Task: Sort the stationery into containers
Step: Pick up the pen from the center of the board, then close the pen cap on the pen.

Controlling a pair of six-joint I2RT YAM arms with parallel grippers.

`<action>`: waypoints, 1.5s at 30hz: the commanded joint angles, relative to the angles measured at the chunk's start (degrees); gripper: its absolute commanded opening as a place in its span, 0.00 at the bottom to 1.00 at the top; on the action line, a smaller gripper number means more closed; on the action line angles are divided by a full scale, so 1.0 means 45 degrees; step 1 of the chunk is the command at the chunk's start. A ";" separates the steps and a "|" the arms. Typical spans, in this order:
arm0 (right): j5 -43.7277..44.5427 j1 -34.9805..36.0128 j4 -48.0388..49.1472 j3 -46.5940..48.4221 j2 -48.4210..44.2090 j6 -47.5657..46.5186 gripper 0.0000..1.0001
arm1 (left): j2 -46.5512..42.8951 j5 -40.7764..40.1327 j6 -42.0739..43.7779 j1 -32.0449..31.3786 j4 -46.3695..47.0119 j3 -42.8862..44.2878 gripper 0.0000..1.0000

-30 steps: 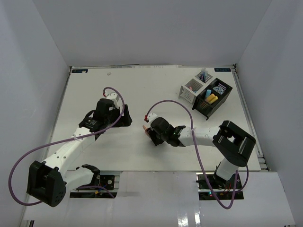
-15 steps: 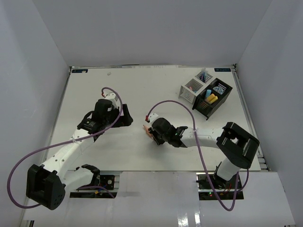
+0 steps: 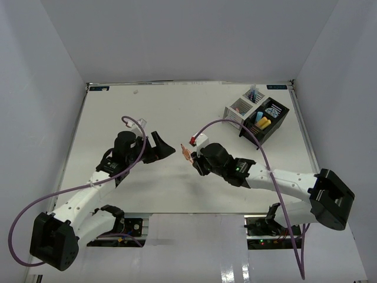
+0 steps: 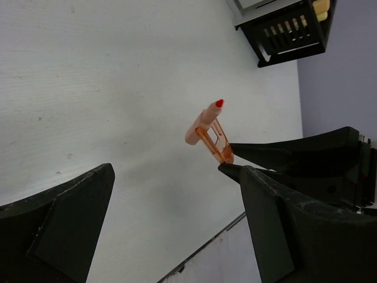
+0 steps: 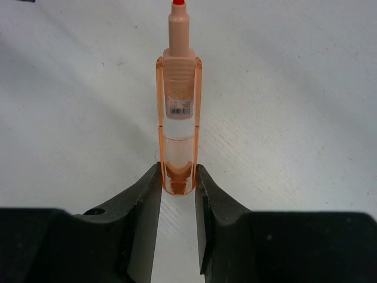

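Nearest the bases, the right gripper (image 5: 178, 177) is clenched on the tail end of an orange marker (image 5: 178, 94). Its fingers pinch the clear casing from both sides, and the red tip points away from the wrist. In the overhead view the marker sits near the middle of the table (image 3: 147, 112), seemingly lifted well off the surface, though the height is hard to judge. Just to its left, the left gripper (image 3: 160, 150) hangs with its jaws spread wide and nothing between them, facing the marker without touching it. Far off at the right corner stand the two containers, side by side and well apart from the held marker. The white organiser (image 3: 232, 117) has a pink piece and some thin pens standing in it. The black organiser (image 3: 253, 134) holds yellow markers and a blue one, with the round roll (image 3: 271, 110) behind them. No other loose stationery shows on the table, so the sorting looks nearly finished. What seems left is to carry this one marker across to the far right and drop it into a compartment.
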 commanded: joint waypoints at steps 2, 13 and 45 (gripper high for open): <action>0.0346 0.0111 -0.0006 -0.0307 -0.0884 -0.0231 0.22 | -0.0625 0.1000 -0.1318 0.0053 0.1627 -0.0294 0.98; 0.0776 0.0092 -0.0220 0.0160 -0.1529 -0.0330 0.21 | -0.0957 0.2094 -0.5672 0.0053 0.4497 -0.2285 0.98; -0.0103 0.0111 -0.0475 0.2329 -0.0846 -0.0389 0.19 | 0.1289 0.1567 -1.2979 0.0053 1.0378 -0.3537 0.94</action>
